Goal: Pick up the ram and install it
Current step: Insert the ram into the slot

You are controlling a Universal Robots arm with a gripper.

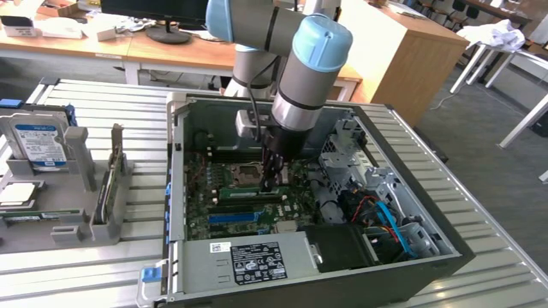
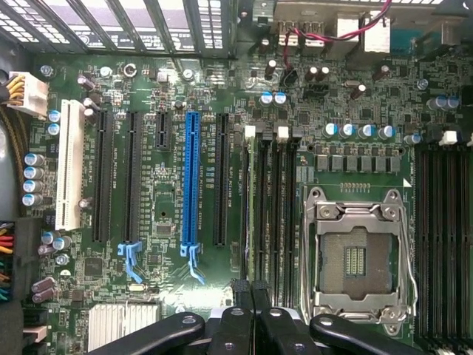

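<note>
Ram (image 1: 240, 190), a long thin green circuit-board stick, stands on edge inside the open grey metal computer case (image 1: 177, 173), on its green motherboard (image 2: 168, 203). The black-fingered hand (image 2: 251, 287) is closed tight over one end of it; whether it actually pinches the stick cannot be told.

A robotics lab: wooden desks (image 1: 171, 54) and a monitor (image 1: 154, 9) upper left, open computer case (image 1: 432, 266) on a slatted metal bench (image 1: 102, 96).

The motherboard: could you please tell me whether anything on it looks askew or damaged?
Only the processor socket stands out: bare, with no cooler over it. The ram looks seated straight beside it; nothing looks damaged.
</note>
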